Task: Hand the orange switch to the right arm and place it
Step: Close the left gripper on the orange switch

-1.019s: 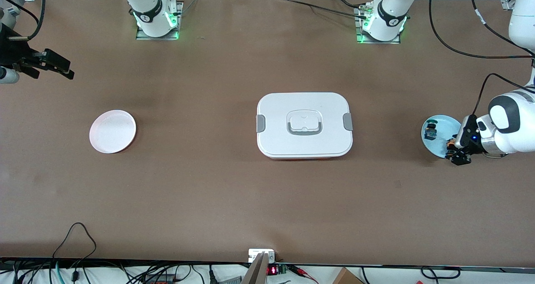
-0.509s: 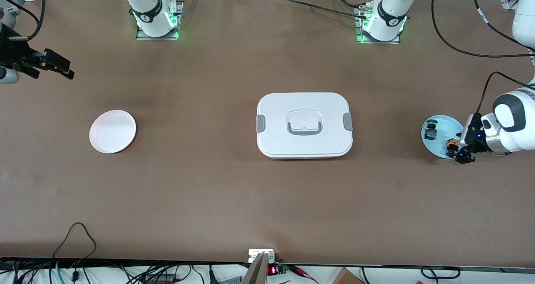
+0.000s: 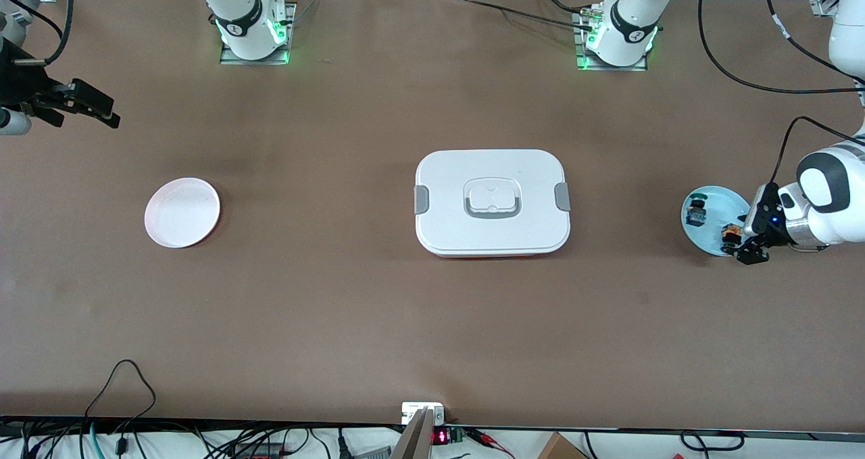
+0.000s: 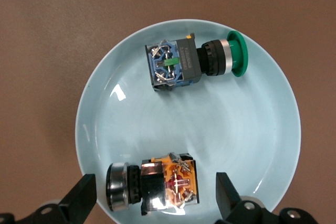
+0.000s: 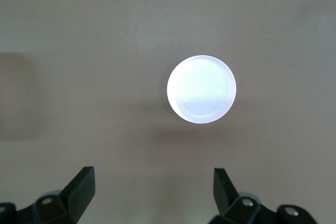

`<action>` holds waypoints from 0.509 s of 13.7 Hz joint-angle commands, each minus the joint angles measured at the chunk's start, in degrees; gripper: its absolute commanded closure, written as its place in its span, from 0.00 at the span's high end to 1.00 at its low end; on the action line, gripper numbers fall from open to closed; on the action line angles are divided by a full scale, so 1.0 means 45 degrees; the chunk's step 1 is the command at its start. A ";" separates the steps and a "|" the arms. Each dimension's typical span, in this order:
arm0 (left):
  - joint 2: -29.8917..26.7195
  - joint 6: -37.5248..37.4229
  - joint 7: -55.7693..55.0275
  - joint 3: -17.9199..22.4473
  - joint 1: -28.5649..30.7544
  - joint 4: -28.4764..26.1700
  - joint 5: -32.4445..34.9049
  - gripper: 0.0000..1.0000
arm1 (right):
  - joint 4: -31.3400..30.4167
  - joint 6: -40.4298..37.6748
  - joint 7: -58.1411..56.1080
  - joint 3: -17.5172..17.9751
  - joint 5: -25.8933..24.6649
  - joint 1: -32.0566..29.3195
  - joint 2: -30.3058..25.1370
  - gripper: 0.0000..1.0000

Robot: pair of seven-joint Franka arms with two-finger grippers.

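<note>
Both grippers [image 4: 155,198] [image 5: 152,190] wide apart

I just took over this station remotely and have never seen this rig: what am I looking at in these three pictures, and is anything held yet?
Two robot arms stand at a brown table. The front view looks down from across the table, so the left arm appears at its right side. Each of the other two pictures comes from a camera on one arm's wrist.

The left gripper is open, down at the pale blue plate, its fingers either side of the orange switch, not yet closed on it. A blue switch with a green cap lies on the same plate.

The right gripper waits open in the air, empty, with the white plate in its view. A closed white box sits mid-table.

Nothing is held yet.
</note>
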 commanded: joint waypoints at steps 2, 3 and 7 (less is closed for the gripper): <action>0.0106 0.0166 0.0492 -0.0089 0.0126 0.0028 -0.0344 1.00 | 0.0061 -0.0182 0.0228 0.0034 -0.0120 -0.0012 -0.0050 1.00; 0.0106 0.0166 0.0492 -0.0089 0.0146 0.0009 -0.0344 1.00 | 0.0061 -0.0182 0.0228 0.0034 -0.0120 -0.0012 -0.0050 1.00; 0.0203 0.0420 0.0764 -0.0108 0.0282 0.0028 -0.0344 0.86 | 0.0061 -0.0182 0.0228 0.0034 -0.0120 -0.0012 -0.0050 1.00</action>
